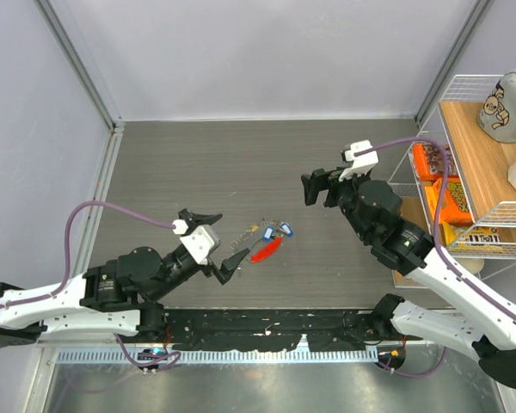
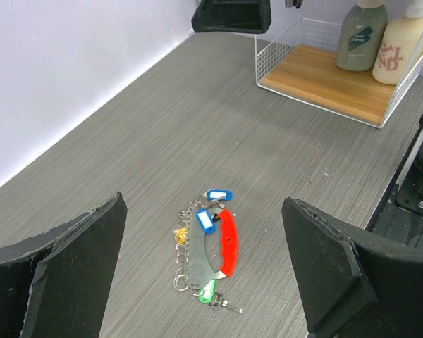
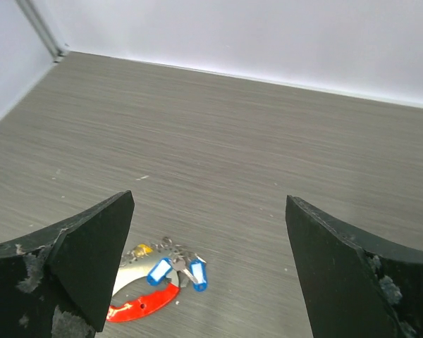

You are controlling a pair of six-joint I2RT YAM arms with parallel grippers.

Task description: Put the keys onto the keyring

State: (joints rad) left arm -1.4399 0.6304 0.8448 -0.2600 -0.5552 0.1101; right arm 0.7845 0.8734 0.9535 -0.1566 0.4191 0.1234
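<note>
You seem at pickup: left gripper [image 2: 203, 201] and right gripper [image 3: 209, 199] gape empty flanking the keys [image 2: 210, 220]; pinch the keyring [image 2: 181, 282] next.

light: bright, even, diffuse from above | shadows: faint, soft-edged | focus: sharp at centre, slightly soft on fingers [image 2: 77, 274] at lower corners of wrist views

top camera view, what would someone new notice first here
A small cluster of keys with blue tags and a red curved piece lies in the middle of the grey table. The left gripper and the right gripper flank it, both open and empty. At the right edge a wire rack holds bright orange snack packs.
</note>
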